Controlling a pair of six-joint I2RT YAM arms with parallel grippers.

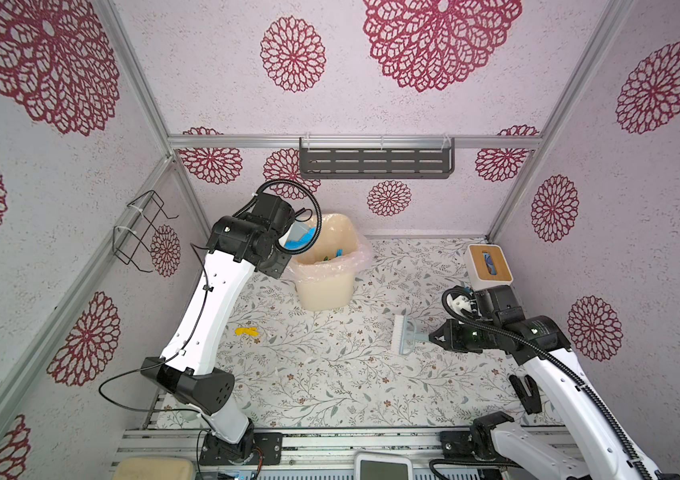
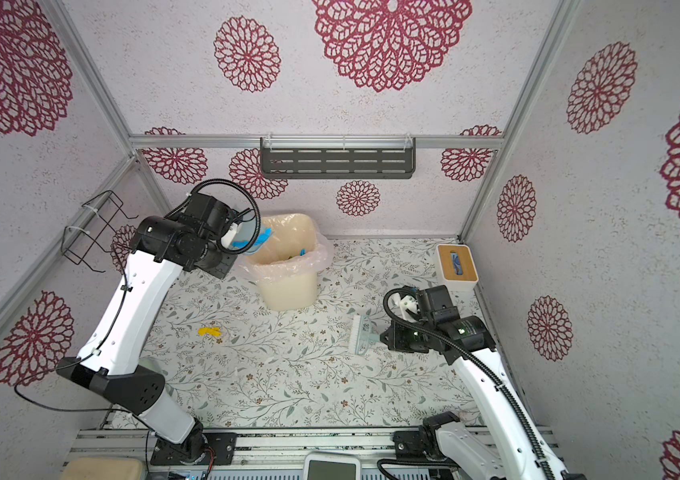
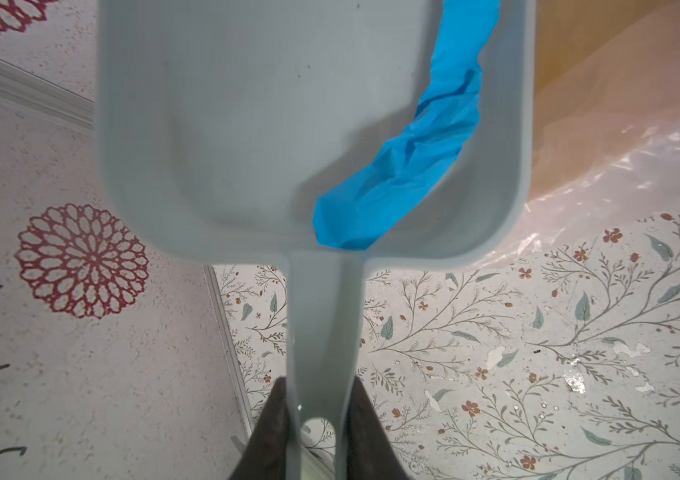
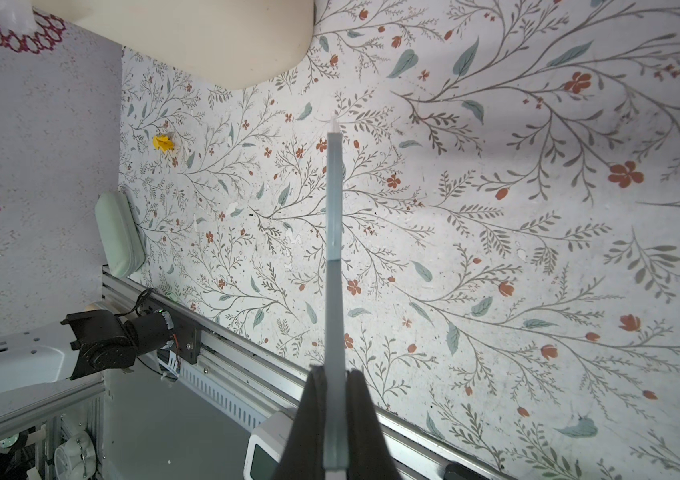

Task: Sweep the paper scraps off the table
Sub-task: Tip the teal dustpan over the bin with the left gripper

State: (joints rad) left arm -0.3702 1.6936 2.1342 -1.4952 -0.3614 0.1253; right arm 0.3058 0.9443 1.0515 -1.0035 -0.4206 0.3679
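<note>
Yellow paper scrap seen on desk, well apart from brush, toward left arm's side. Brush pinched by right end effector. Dustpan handle pinched by left end effector at bin, blue paper scrap inside.

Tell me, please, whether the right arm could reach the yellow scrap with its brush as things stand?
Probably yes: the right gripper holds the brush, and only bare table lies between it and the yellow paper scrap; the waste bin stands further back. A long stretch, though.
</note>
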